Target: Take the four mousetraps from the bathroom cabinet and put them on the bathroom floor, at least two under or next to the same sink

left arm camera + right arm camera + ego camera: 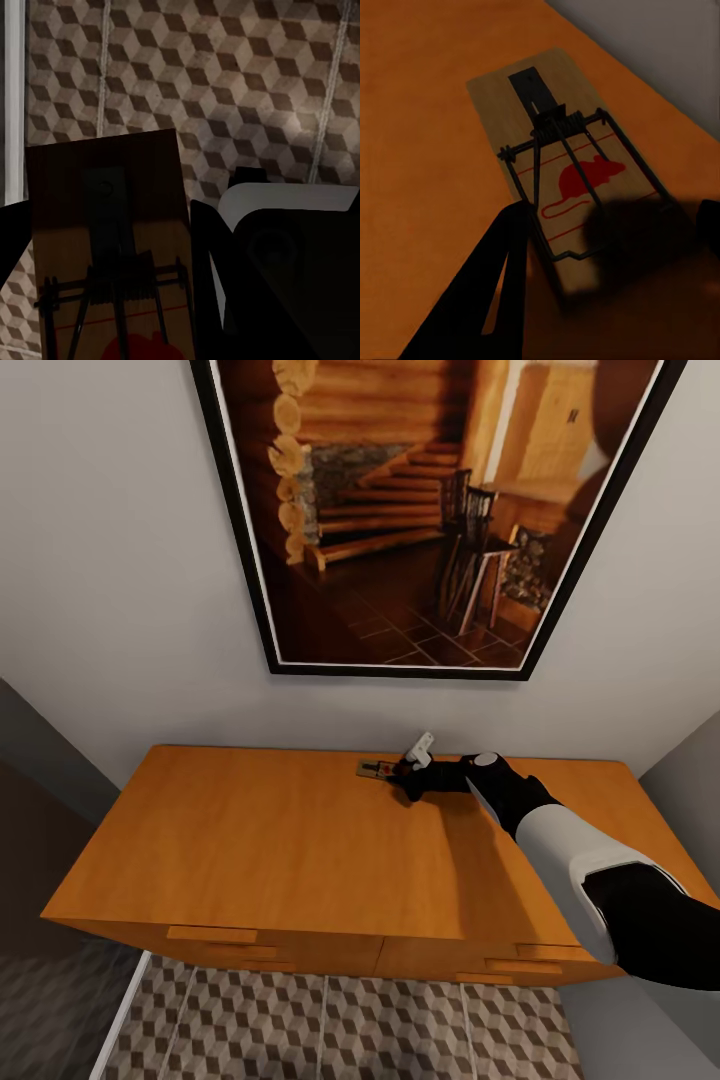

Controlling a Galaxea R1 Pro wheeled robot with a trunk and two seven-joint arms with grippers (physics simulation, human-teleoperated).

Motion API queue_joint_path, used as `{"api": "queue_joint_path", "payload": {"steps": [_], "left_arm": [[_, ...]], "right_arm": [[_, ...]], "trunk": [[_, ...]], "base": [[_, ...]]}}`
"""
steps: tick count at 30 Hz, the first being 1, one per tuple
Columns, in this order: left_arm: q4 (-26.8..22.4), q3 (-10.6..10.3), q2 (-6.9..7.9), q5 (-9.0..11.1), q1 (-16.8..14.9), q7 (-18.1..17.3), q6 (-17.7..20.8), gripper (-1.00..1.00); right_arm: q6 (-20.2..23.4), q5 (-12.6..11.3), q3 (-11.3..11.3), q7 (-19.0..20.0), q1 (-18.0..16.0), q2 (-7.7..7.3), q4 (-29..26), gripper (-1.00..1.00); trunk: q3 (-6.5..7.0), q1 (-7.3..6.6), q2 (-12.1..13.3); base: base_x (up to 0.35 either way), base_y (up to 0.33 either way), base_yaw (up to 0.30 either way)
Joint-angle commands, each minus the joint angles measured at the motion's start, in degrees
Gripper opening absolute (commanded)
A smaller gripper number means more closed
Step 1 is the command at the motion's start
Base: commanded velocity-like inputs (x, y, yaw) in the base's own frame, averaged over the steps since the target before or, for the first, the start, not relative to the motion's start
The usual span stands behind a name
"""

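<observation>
Reaching across the cabinet (300,840) top, the right gripper (410,775) meets a mousetrap (376,768).

That mousetrap lies flat near the cabinet's back edge, by the wall under the framed picture (420,510); the right fingers (502,270) straddle its near end, spread and not clamped. The left gripper's state I cannot tell, though a second mousetrap (112,255) sits close before its camera, above the bathroom floor (247,90), which also shows before the cabinet's drawers.

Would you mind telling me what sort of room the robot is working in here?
Probably a furnished room in a home; the task calls it a bathroom. Clues: a low wooden cabinet against a plain wall, a large framed picture above it, and cube-patterned floor tiles.
</observation>
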Motion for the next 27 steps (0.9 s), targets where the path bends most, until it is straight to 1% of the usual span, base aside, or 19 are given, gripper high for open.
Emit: {"api": "queue_joint_path", "payload": {"steps": [1,27], "left_arm": [[0.1,-0.4,-0.03,-0.1,0.0,0.3,-0.2,-1.00],[0.1,-0.4,-0.03,-0.1,0.0,0.3,-0.2,-1.00]], "right_arm": [[0.3,1.2,0.3,0.1,0.0,-0.03,0.8,-1.00],[0.5,1.1,0.3,0.4,0.0,0.06,0.4,-1.00]], "trunk": [[-0.09,0.05,-0.1],[-0.09,0.05,-0.1]], "base": [[0.000,0.000,0.000],[0.000,0.000,0.000]]}}
